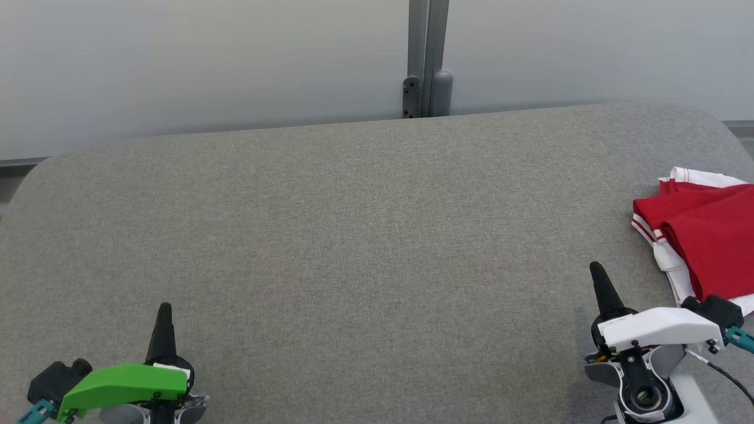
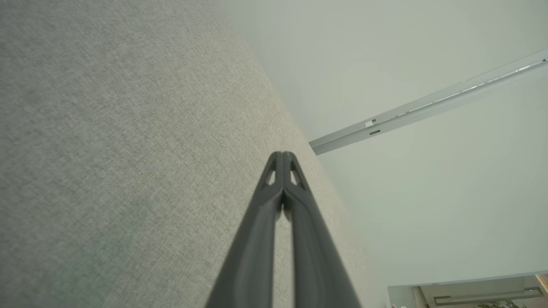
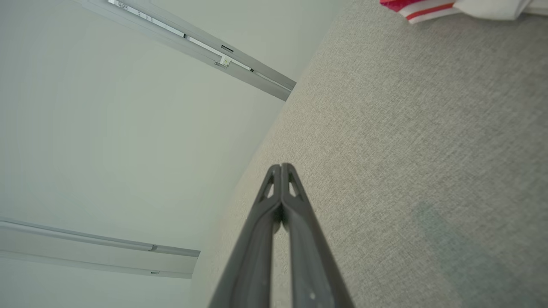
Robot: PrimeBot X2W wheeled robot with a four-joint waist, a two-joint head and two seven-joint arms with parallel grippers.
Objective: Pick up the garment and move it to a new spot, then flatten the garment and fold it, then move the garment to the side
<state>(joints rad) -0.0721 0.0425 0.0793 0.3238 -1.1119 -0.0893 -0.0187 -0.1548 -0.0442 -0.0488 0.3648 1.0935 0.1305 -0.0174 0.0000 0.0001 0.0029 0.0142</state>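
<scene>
The garment (image 1: pixel 707 235) is red with white striped trim and lies folded at the right edge of the grey fabric table (image 1: pixel 353 235). A corner of the garment (image 3: pixel 432 7) shows at the top of the right wrist view. My right gripper (image 1: pixel 596 272) is shut and empty, just left of and nearer than the garment, not touching it; its tips (image 3: pixel 281 167) meet. At the lower left my left gripper (image 1: pixel 164 309) with its green cover is shut and empty, far from the garment, tips together (image 2: pixel 282 155) over bare fabric.
A pale wall with a grey vertical post (image 1: pixel 427 59) stands behind the table's far edge. The table's corners are rounded. Wide bare grey surface lies between the two grippers.
</scene>
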